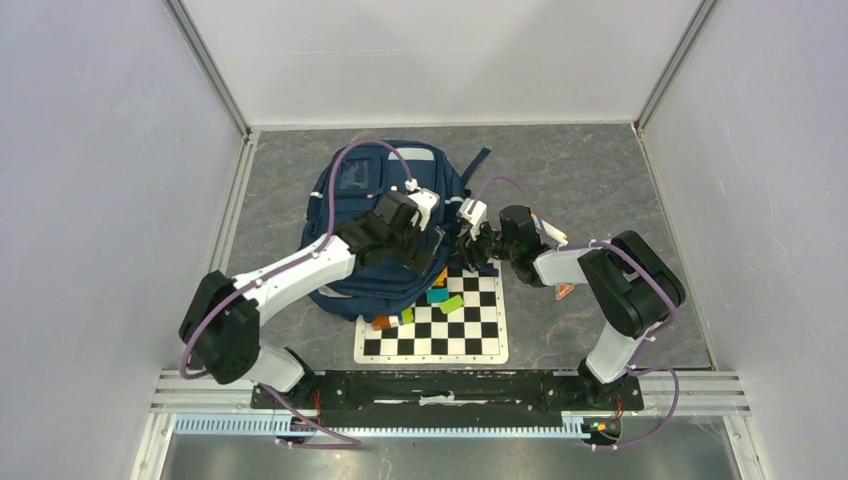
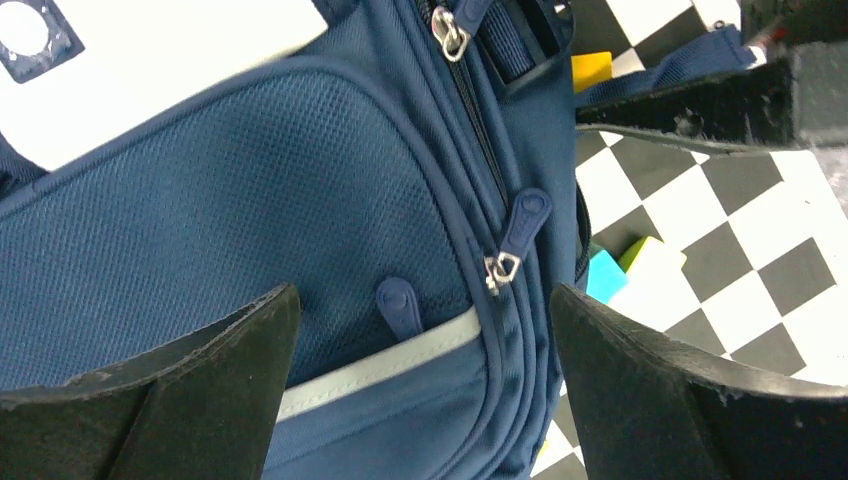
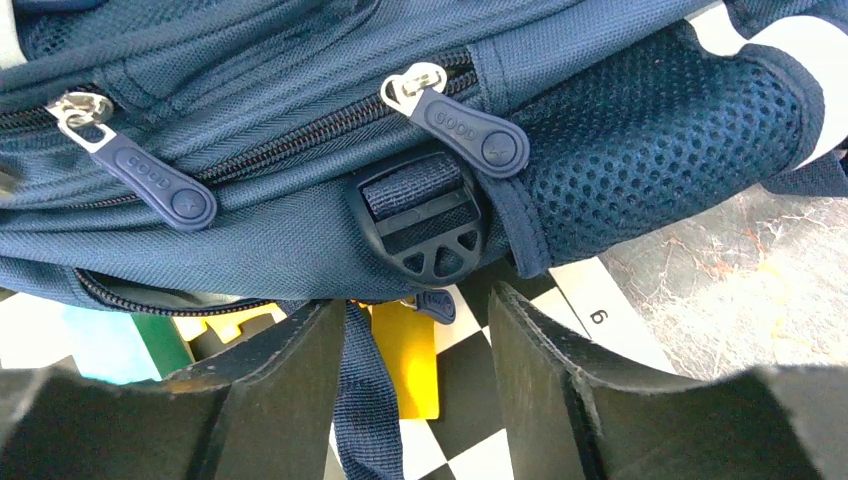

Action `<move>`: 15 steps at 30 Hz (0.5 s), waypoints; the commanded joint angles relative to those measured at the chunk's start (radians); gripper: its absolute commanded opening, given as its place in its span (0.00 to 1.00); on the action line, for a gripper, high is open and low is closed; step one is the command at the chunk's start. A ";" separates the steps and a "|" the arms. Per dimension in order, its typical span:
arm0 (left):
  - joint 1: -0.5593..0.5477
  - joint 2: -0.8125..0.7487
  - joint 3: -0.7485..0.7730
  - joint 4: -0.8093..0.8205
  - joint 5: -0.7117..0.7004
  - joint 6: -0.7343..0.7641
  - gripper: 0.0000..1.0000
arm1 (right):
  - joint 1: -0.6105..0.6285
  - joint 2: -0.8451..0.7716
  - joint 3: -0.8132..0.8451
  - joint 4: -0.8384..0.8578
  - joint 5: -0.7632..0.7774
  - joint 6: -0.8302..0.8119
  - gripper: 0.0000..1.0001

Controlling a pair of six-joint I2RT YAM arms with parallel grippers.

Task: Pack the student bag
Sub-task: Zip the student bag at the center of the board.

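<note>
The student bag [image 1: 355, 205], a navy blue backpack, lies flat at the middle of the table, its lower edge over a chessboard mat [image 1: 475, 335]. My left gripper [image 1: 432, 252] hovers over the bag's lower right part. In the left wrist view it [image 2: 422, 300] stands wide open above the front pocket, with a zipper pull [image 2: 523, 225] between the fingers [image 2: 200, 380]. My right gripper [image 1: 468, 246] is at the bag's right edge. In the right wrist view it [image 3: 418, 305] is open below a black buckle [image 3: 420, 215]. A navy strap [image 3: 365, 400] hangs between its fingers.
Coloured blocks lie on the mat beside the bag: teal [image 1: 437, 296], lime [image 1: 452, 304], orange [image 1: 380, 322]. A yellow block [image 3: 405, 365] sits under the bag's edge. White walls with metal rails close in the table on three sides.
</note>
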 commanded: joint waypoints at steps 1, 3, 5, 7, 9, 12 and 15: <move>-0.017 0.102 0.103 -0.010 -0.110 0.026 1.00 | 0.006 0.031 0.034 0.149 0.035 0.037 0.58; -0.022 0.144 0.121 -0.040 -0.172 0.016 1.00 | 0.006 0.042 0.034 0.167 0.040 0.043 0.57; -0.024 0.171 0.128 -0.061 -0.220 0.012 1.00 | 0.006 0.054 0.041 0.172 0.041 0.043 0.57; -0.024 0.179 0.124 -0.065 -0.236 0.014 0.93 | 0.007 0.067 0.049 0.171 0.042 0.044 0.57; -0.024 0.185 0.122 -0.065 -0.248 0.012 0.77 | 0.009 0.075 0.052 0.173 0.049 0.046 0.56; -0.024 0.195 0.122 -0.065 -0.248 0.009 0.57 | 0.011 0.090 0.063 0.180 0.049 0.049 0.54; -0.024 0.200 0.125 -0.071 -0.250 0.005 0.27 | 0.012 0.105 0.082 0.165 0.043 0.051 0.52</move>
